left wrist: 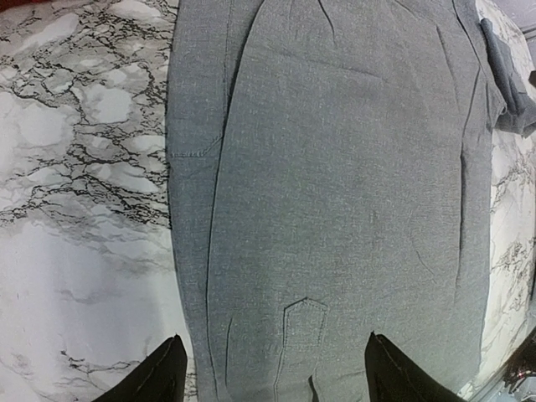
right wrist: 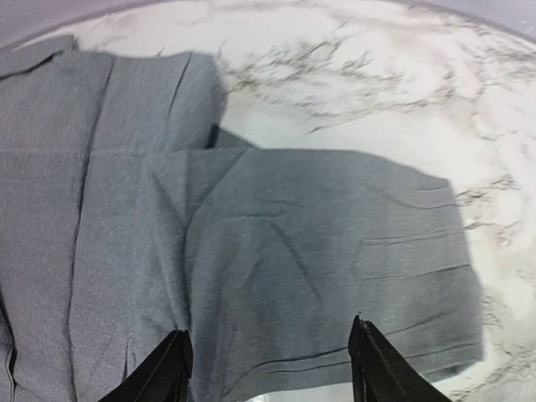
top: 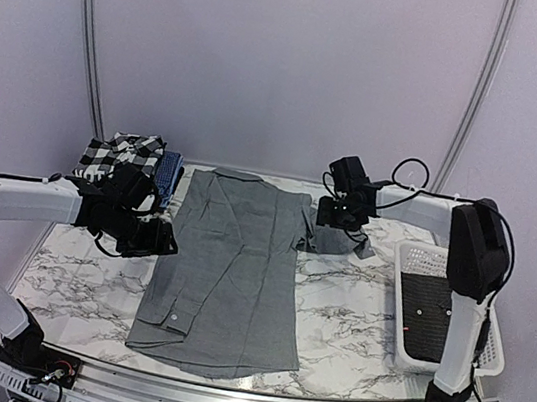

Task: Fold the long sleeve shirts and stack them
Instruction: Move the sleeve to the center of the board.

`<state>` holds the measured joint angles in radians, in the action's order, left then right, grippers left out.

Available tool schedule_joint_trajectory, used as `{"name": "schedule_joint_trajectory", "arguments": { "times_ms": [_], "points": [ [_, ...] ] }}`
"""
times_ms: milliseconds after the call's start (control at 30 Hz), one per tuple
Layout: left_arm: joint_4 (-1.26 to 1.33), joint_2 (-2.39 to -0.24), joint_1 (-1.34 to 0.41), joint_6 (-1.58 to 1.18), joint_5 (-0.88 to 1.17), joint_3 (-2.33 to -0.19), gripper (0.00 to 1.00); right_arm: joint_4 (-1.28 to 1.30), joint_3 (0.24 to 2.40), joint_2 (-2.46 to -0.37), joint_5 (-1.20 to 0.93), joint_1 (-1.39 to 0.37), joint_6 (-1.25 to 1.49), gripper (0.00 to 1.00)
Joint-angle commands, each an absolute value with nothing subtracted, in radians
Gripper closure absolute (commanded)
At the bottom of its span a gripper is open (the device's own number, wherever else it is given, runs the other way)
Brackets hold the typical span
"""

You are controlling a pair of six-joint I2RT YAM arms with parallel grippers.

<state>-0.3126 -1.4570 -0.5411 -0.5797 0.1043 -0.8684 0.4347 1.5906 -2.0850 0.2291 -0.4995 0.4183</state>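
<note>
Plain mid-grey button-front cloth shirt (top: 228,266) flat, centre of the white marbled table (top: 353,310); sleeve-folding stage, I'd say; left gripper (left wrist: 273,360) and right gripper (right wrist: 266,360) both gape empty; next: pinch the stray grey sleeve (right wrist: 335,226), swing inward.

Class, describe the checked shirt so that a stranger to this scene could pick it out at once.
Start at the marble table, where a grey shirt lies spread in the middle. At its far left corner sits the checked shirt, folded. Only it has black-and-white squares; the blue shirt beside it has none.
</note>
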Motion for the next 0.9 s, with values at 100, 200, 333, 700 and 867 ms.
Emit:
{"name": "schedule_joint_trajectory", "arguments": {
  "times_ms": [100, 200, 333, 700, 867],
  "points": [
    [-0.327, -1.453, -0.543, -0.583, 0.112, -0.889, 0.25, 0.509, 1.508, -1.975, 0.353, -0.395, 0.461, 0.39],
    [-0.325, -1.457, -0.543, -0.583, 0.113, -0.891, 0.25, 0.504, 1.479, -1.981, 0.324, -0.375, 0.470, 0.43],
    [-0.326, -1.468, -0.543, -0.586, 0.126, -0.901, 0.25, 0.494, 1.475, -2.012, 0.321, -0.370, 0.481, 0.50],
    [-0.328, -1.441, -0.543, -0.588, 0.125, -0.894, 0.25, 0.434, 1.455, -2.067, 0.279, -0.330, 0.489, 0.58],
    [-0.335, -1.430, -0.543, -0.589, 0.123, -0.897, 0.25, 0.415, 1.465, -2.081, 0.249, -0.301, 0.486, 0.73]
  ]
}}
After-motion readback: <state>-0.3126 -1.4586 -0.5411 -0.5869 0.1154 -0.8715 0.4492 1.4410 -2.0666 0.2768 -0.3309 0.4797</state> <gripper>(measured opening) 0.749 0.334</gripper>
